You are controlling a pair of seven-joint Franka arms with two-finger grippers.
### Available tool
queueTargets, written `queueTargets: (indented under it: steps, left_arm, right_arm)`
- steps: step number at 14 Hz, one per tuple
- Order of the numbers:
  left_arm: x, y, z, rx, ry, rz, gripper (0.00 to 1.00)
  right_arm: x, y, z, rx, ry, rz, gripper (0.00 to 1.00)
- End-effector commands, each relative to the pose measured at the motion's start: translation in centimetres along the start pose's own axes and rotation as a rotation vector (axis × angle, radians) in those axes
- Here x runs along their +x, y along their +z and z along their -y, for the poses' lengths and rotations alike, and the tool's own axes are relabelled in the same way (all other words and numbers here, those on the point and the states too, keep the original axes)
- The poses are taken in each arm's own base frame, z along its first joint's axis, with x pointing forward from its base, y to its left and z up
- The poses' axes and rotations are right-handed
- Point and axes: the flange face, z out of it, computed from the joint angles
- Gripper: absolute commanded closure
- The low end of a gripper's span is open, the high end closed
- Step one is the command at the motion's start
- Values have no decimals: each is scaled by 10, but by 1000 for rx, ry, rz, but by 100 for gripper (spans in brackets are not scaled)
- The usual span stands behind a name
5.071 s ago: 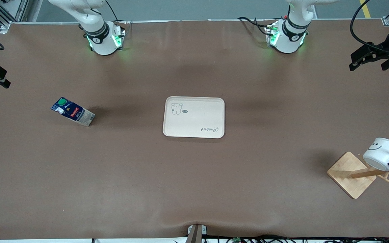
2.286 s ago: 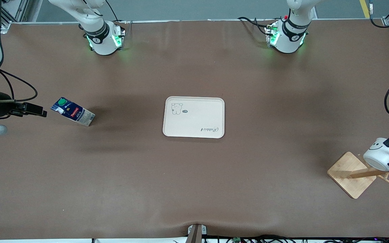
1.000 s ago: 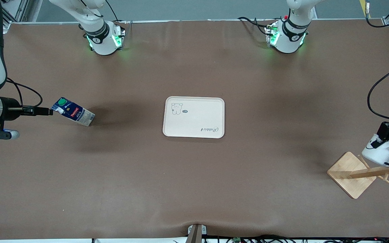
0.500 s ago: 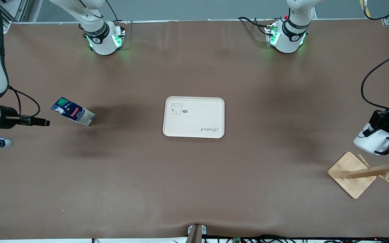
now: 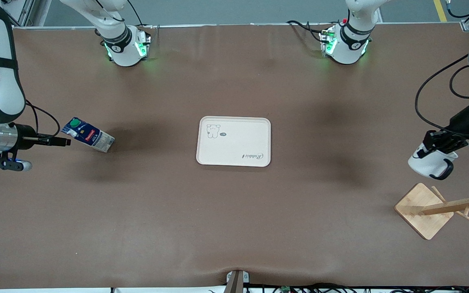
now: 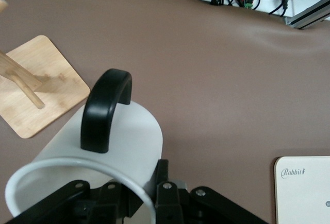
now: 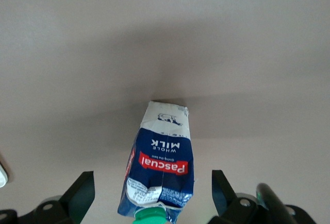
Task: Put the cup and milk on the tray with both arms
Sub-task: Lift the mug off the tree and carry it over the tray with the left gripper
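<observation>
White smiley mug (image 5: 430,163) is off the rack and in the air, pinched at its rim by the left gripper (image 5: 438,141), over bare table between the wooden mug rack (image 5: 430,209) and the cream tray (image 5: 233,141). In the left wrist view the black fingers (image 6: 111,198) clamp the rim with the black handle (image 6: 105,109) pointing away from the gripper, so the handle is clear of the grip. My read: rim grip was chosen so the mug could slide off the peg and be set down upright.

Milk carton (image 5: 87,137) stands on the table toward the right arm's end, well apart from the tray. Right gripper (image 5: 59,141) is level with its green-capped top, just beside it. Right wrist view shows the fingers (image 7: 77,195) spread wide either side of the carton (image 7: 160,177), not touching. Looks like an approach from above to grip the upper body; nothing grasped yet.

Tray lies mid-table, nothing on it; bear drawing toward the bases, "Rabbit" lettering nearer the front camera.

Count: 1 mug, 1 carton, 1 tray, 1 rack, 2 arms, 2 grippers. 0 of 2 items placed.
</observation>
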Motion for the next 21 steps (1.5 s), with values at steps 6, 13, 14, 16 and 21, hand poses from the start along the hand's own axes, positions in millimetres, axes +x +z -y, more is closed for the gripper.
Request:
queueTargets:
  steps: [6,13,14,16,21]
  left_arm:
    - [-1,60,-141,97,-21,107,100]
    - [-59,162,-284,133,-56,258,100]
    - [-66,175,-300,141,-42,289,100]
    - [-73,196,-326,141,-52,343,100]
    - [-108,246,-397,174,-130,402,100]
  right_arm:
    - [-41,24,0,8,109,-4,0]
    - [-58,64,-7,6,123,-85,0]
    - [-59,65,-7,6,123,-79,11]
    - [-65,79,-7,5,124,-51,14]
    - [-64,79,-7,5,119,-49,68]
